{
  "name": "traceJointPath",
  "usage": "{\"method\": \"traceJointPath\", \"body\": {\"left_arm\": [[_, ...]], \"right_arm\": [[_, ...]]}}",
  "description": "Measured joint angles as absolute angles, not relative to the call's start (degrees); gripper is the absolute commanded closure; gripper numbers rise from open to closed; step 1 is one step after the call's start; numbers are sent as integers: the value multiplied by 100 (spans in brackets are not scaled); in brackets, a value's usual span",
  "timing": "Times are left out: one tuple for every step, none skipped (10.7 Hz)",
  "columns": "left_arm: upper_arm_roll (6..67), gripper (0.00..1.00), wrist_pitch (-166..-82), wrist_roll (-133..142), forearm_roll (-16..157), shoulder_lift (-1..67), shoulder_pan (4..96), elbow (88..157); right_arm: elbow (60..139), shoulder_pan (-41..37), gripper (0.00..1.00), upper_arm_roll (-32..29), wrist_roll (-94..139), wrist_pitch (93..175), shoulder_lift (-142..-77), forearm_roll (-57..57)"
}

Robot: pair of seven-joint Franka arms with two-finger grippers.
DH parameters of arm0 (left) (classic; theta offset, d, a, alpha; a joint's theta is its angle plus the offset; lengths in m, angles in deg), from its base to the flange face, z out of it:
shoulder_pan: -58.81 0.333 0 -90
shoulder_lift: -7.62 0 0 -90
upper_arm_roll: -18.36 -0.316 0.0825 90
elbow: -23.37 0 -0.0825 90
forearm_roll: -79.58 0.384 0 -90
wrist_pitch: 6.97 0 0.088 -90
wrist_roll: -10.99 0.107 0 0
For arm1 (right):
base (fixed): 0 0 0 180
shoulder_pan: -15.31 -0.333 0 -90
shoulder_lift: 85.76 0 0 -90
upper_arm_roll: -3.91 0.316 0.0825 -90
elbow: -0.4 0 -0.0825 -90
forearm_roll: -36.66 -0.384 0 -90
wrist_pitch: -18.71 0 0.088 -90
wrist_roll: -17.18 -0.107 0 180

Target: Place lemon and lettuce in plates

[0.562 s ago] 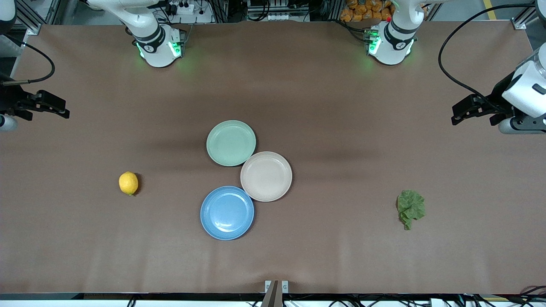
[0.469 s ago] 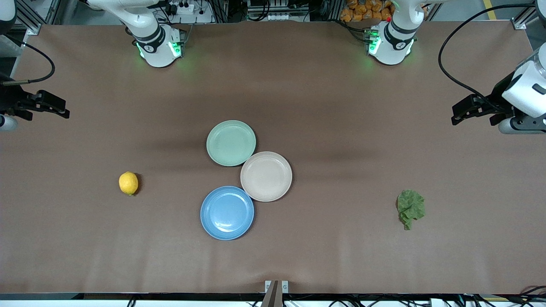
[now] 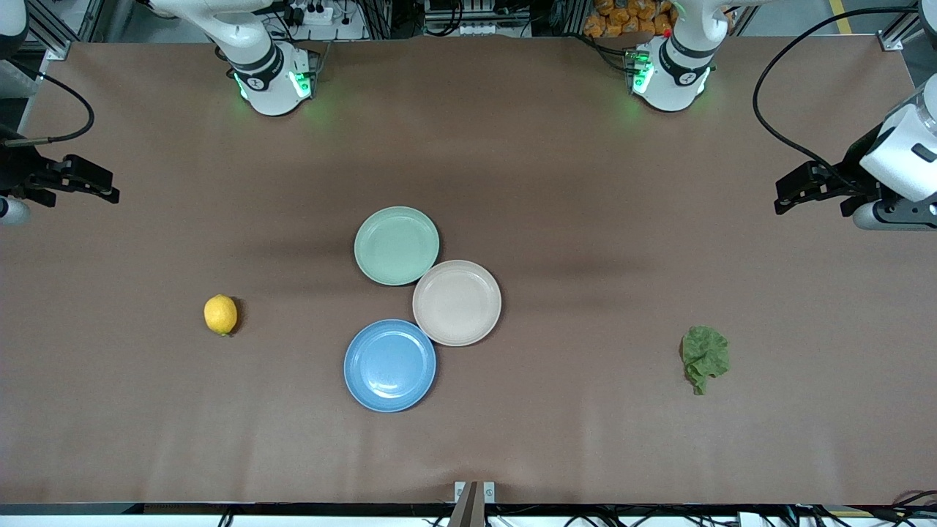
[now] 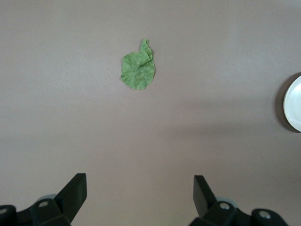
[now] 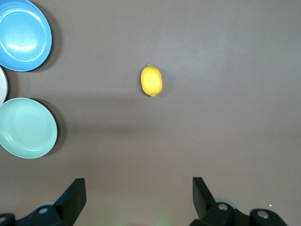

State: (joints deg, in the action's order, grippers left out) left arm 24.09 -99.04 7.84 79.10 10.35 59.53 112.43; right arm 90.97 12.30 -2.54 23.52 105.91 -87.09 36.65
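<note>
The lemon (image 3: 220, 314) lies on the table toward the right arm's end; it also shows in the right wrist view (image 5: 151, 80). The lettuce (image 3: 705, 356) lies toward the left arm's end and shows in the left wrist view (image 4: 138, 70). The blue plate (image 3: 389, 365) and the beige-pink plate (image 3: 457, 302) sit empty mid-table, touching. My left gripper (image 3: 812, 201) is open and empty, high over its end of the table (image 4: 140, 183). My right gripper (image 3: 73, 194) is open and empty, high over its own end (image 5: 138, 184).
A mint-green plate (image 3: 396, 245) sits empty, touching the beige-pink plate, farther from the front camera. It also shows in the right wrist view (image 5: 27, 127). The two arm bases (image 3: 274, 80) (image 3: 670, 73) stand along the table's top edge.
The left arm has shifted very slightly. Nothing on the table has moved.
</note>
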Motion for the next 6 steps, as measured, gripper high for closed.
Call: {"method": "traceJointPath", "body": {"left_arm": [[2410,0,-9905,785,7910,1071,5951,11239],[2409,0,-9913,785,7911,1136,5951,11231],[2408,0,-9921,785,7925,1222,5951,11204],[2406,0,-9939,785,7962,1308,5951,11179],[2408,0,-9987,790,8038,1382,5950,11162],[2411,0,-10052,798,8118,1448,5941,11150]], "right_arm": [[9097,1230,0,-254,2352,10590,-8709,3665],[9097,1230,0,-254,2352,10589,-8710,3665],[9097,1230,0,-254,2352,10587,-8712,3665],[9097,1230,0,-254,2352,10586,-8713,3665],[9097,1230,0,-253,2352,10586,-8714,3665],[9097,1230,0,-253,2352,10585,-8715,3665]]}}
